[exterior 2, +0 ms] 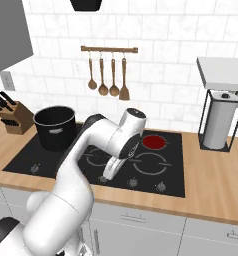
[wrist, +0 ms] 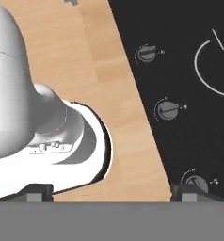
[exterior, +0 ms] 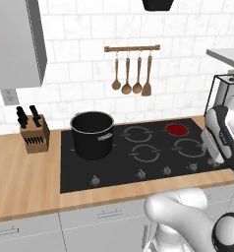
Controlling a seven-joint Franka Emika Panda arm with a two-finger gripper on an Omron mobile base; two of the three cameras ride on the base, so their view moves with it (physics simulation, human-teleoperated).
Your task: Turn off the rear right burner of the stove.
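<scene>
Gripper [exterior 2: 107, 176], fingertips apart, hovers over knob row [wrist: 168, 110]; glowing rear right burner [exterior 2: 154, 142] lies upper right, target knob probably lower right.

The stove [exterior: 119, 167] is set into the worktop [exterior: 20, 172], with its knobs [exterior: 139, 173] in a row along the front edge. A pot [exterior: 92, 134] stands on its rear left. The rear right burner [exterior: 176, 129] lies behind another ring. A knife block [exterior: 34, 135] stands left of the stove, a paper towel holder [exterior 2: 219, 125] to its right. Spoons [exterior: 131, 76] hang on the wall behind.
</scene>
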